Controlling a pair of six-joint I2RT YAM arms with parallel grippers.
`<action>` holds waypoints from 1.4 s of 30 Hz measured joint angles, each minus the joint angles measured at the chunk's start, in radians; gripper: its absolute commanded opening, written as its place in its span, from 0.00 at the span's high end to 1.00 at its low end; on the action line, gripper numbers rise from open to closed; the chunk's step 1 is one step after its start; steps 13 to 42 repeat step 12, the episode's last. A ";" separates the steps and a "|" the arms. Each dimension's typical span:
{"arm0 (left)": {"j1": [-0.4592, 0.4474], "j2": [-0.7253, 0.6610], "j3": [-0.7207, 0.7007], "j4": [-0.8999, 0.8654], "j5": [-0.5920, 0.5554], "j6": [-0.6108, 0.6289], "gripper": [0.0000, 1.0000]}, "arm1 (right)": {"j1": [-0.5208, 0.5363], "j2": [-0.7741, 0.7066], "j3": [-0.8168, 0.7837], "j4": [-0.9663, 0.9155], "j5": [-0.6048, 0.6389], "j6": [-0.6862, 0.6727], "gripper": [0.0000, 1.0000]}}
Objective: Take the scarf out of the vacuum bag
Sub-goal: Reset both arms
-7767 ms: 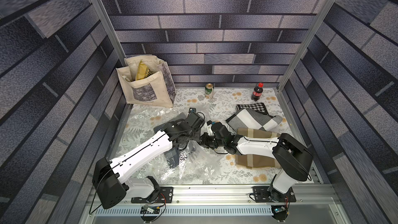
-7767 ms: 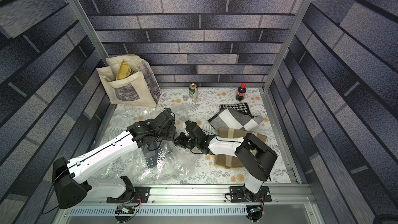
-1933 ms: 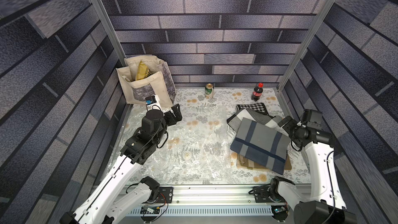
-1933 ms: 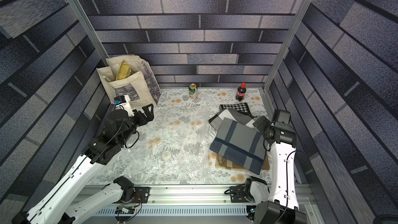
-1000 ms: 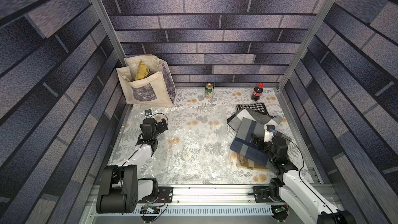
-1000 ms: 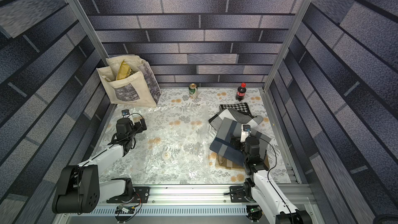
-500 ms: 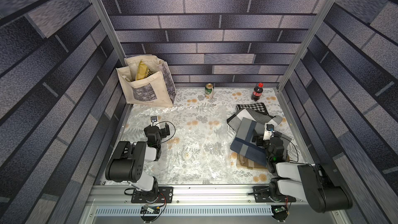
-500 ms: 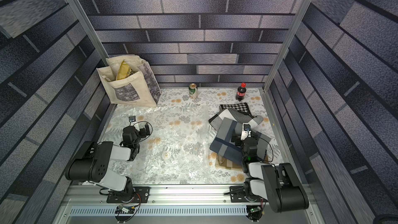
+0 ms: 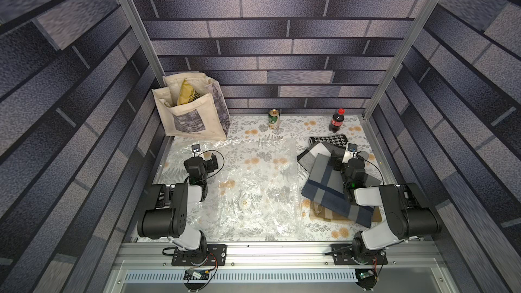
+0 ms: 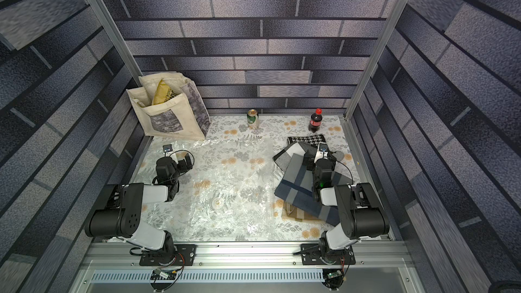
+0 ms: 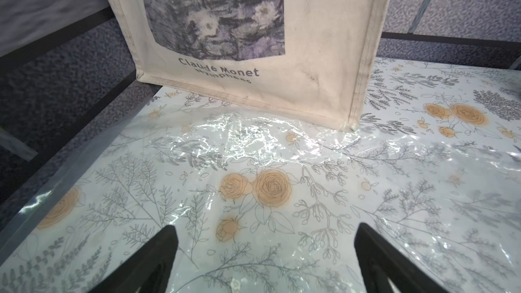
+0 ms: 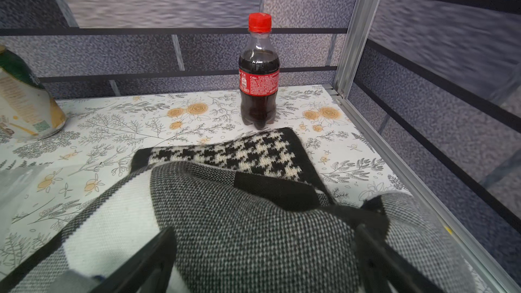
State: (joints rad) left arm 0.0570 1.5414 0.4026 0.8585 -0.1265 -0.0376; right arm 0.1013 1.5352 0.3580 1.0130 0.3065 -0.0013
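— Where is the vacuum bag [image 9: 248,184]?

— Spread flat and crinkled over the middle of the desk [image 9: 290,129], its small round valve [image 9: 244,202] facing up near the front. Its far left corner reaches the foot of the tote bag [image 11: 310,52].

— And the scarf [image 9: 324,190]?

— Outside the bag. It is the grey one with navy stripes, lying on the right side of the desk on top of a tan cloth [image 9: 324,215] and partly over a grey knitted cloth [image 12: 253,221]. A houndstooth cloth [image 9: 328,139] lies just behind that pile.

— What about the left gripper [image 11: 266,231]?

— Its jaws are spread wide with only the clear plastic under them, and it points toward the tote bag.

— The right gripper [image 12: 265,231]?

— Also spread wide, low over the grey knitted cloth at the far end of the pile. I cannot tell whether it touches the fabric. It faces the cola bottle [image 12: 259,71], which stands upright at the back wall, with a can [image 9: 273,119] further to the left.
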 measured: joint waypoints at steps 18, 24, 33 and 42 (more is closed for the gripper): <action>-0.002 0.000 0.000 -0.029 0.019 0.000 0.00 | -0.002 0.000 -0.001 -0.066 0.019 0.008 0.00; -0.002 0.000 0.000 -0.029 0.019 0.000 0.00 | -0.002 0.000 -0.001 -0.066 0.019 0.008 0.00; -0.002 0.000 0.000 -0.029 0.019 0.000 0.00 | -0.002 0.000 -0.001 -0.066 0.019 0.008 0.00; -0.002 0.000 0.000 -0.029 0.019 0.000 0.00 | -0.002 0.000 -0.001 -0.066 0.019 0.008 0.00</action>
